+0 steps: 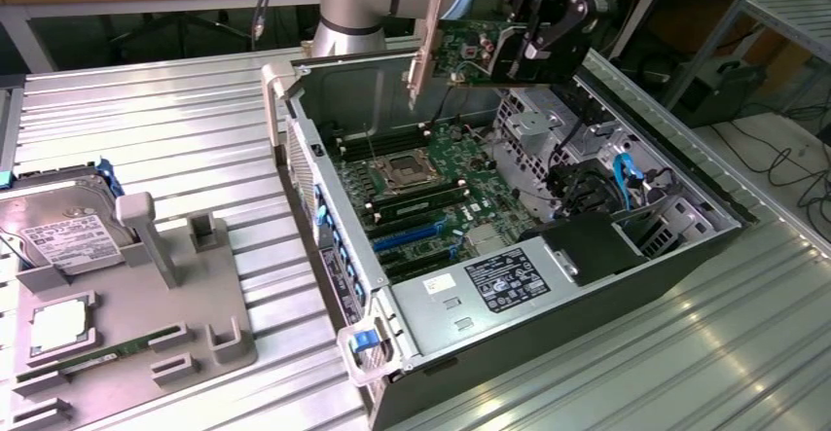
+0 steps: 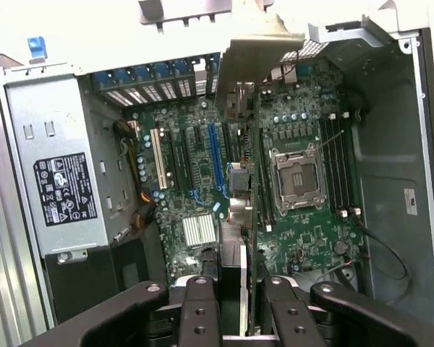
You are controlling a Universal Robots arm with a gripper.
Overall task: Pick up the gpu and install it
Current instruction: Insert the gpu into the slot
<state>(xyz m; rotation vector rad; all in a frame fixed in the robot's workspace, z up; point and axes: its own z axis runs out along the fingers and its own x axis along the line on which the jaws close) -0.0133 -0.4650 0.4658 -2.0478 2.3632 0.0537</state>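
- Quick head count: one arm [image 1: 364,3], one hand [image 1: 535,56], one gpu [image 1: 470,53], and one open PC case [image 1: 302,129] lying on the ribbed metal counter [image 1: 156,129].
- One grey tray [image 1: 195,305] sits off to the exterior view's left. It holds one hard drive [image 1: 58,241] and one green memory stick [image 1: 104,356].
- Inside the case there's one CPU socket [image 1: 399,170] and one power supply [image 1: 500,280].
- The hand is clamped on the gpu, with two fingers [image 2: 201,303] pinching its near end.
- The gpu hangs in the air over the middle of the case, clear of the motherboard [image 1: 449,193].
- The card stands on edge with its long axis roughly level. It runs from the hand toward the exterior view's left.
- Its pale bracket [image 1: 418,52] is at that left end, pointing down just inside the case's back wall.
- In the wrist view the card is edge-on, lined up over the board beside the CPU socket.
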